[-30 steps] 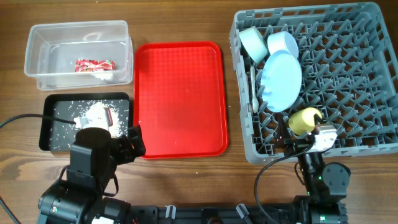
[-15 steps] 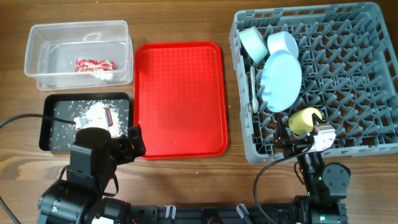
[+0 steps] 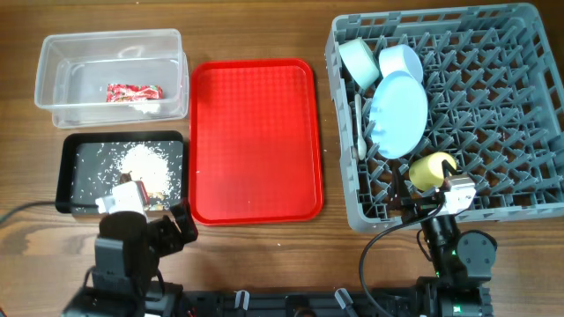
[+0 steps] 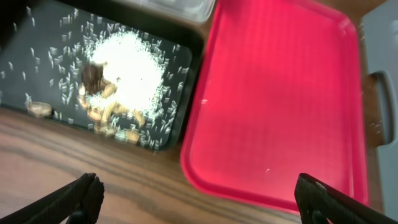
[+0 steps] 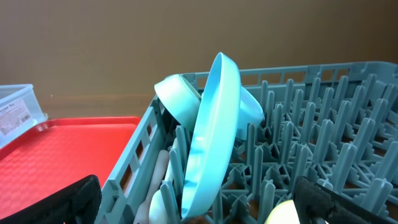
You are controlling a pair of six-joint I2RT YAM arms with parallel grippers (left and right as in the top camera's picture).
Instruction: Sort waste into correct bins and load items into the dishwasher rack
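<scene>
The crumpled red-and-white wrapper [image 3: 134,92] lies in the clear tub [image 3: 53,53]. Rice-like scraps with brown bits [image 3: 145,163] lie in the black tray [image 3: 66,176], also in the left wrist view [image 4: 130,62]. The grey rack [image 3: 529,106] holds the pale blue plate [image 3: 398,110] on edge, two bowls [image 3: 359,60] [image 3: 401,60], a white utensil [image 3: 360,132] and the yellow cup [image 3: 430,169]. My left gripper [image 4: 202,205] is open and empty over the table in front of the black tray. My right gripper [image 5: 199,208] is open at the rack's front edge, with the cup [image 5: 286,214] beside its right finger.
The flat red serving tray [image 3: 256,141] lies between the bins and the rack, with nothing on it. The rack's front wall [image 5: 134,162] stands right before the right gripper. Both arm bases sit at the table's front edge.
My left arm has pulled back toward the front edge, uncovering the black tray and the rice. The right arm and the rack's contents have not moved.
</scene>
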